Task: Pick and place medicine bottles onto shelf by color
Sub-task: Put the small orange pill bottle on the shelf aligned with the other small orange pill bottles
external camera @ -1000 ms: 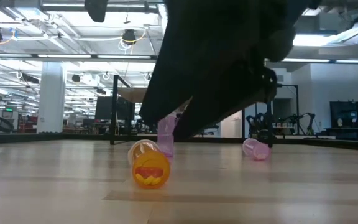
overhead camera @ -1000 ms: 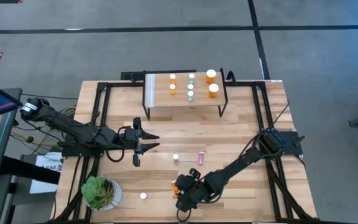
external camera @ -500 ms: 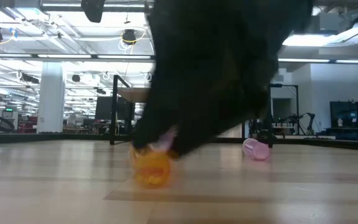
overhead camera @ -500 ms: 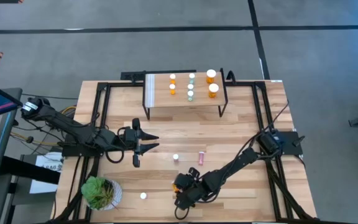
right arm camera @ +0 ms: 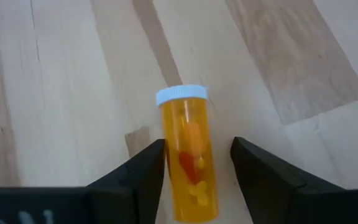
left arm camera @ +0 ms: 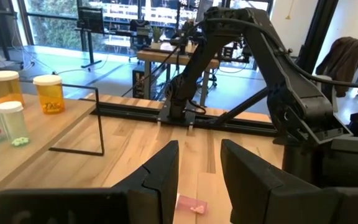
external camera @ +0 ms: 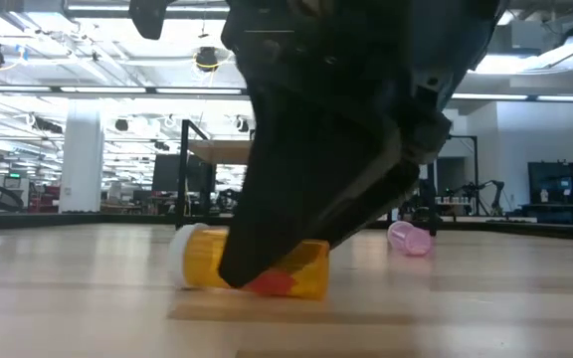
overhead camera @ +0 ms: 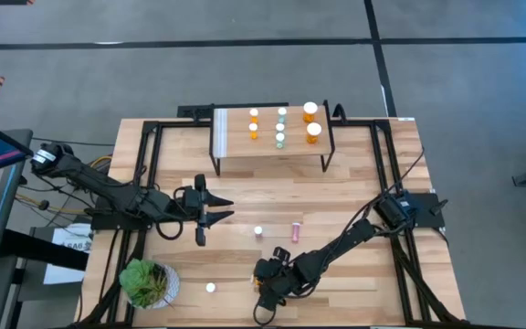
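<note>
The right pincer, fingers spread, straddles an orange pill bottle lying on its side on the wooden surface; closing off-centre could roll it away.

Bright, even overhead light; soft shadows

Nothing legible anywhere. Faint dark marks, possibly print, on a white sheet beside the table's edge at nine o'clock, too small to read. No readable labels on the medicine bottles.
</note>
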`<state>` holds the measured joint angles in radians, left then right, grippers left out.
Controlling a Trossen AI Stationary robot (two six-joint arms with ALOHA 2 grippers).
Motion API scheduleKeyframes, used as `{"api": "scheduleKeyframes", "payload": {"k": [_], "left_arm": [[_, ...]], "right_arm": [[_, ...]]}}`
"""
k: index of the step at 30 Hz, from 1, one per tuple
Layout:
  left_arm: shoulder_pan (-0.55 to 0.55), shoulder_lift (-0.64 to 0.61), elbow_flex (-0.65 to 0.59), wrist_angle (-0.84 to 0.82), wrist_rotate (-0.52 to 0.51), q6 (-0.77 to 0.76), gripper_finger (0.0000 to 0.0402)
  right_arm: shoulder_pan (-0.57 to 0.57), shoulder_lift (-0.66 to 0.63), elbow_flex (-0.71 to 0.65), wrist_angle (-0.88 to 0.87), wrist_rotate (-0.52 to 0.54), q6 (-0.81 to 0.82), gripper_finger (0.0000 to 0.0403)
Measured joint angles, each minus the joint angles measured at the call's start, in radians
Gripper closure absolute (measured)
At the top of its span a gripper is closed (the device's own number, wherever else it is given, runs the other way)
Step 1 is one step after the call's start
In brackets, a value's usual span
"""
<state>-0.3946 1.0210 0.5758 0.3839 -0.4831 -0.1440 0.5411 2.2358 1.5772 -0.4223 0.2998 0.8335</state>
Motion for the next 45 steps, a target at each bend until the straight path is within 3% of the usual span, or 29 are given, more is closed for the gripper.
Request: {"api": "scheduleKeyframes", "payload": {"k": [6,21,29,32,36,40,45], "left_arm": [[0.000,0.000,0.000,-0.005,0.000,0.000,0.0295],[0.000,0.000,0.000,-0.017,0.003,-0.009,0.0294],[0.000,0.000,0.000,-0.030,0.012,-0.018,0.0294],[0.000,0.000,0.000,-0.030,0.063,-0.019,0.0294],[0.000,0.005,0.000,-0.026,0.133,-0.028,0.0294],[0.000,0.052,0.000,0.032,0.147,-0.015,0.0294],[0.009,0.152,0.000,0.182,0.192,0.033,0.0272]], "right_arm": [[-0.001,-0.001,0.000,-0.014,-0.048,-0.131,0.0215],[0.004,-0.071,-0.009,-0.075,-0.052,-0.164,0.0285],[0.024,-0.195,-0.006,-0.090,0.124,-0.244,0.0280],[0.036,-0.267,-0.007,-0.149,0.224,-0.264,0.0282],[0.054,-0.387,-0.105,-0.147,0.391,-0.265,0.0283],[0.045,-0.524,-0.278,0.000,0.472,-0.265,0.0283],[-0.006,-0.650,-0.521,0.417,0.433,-0.419,0.0283]]}}
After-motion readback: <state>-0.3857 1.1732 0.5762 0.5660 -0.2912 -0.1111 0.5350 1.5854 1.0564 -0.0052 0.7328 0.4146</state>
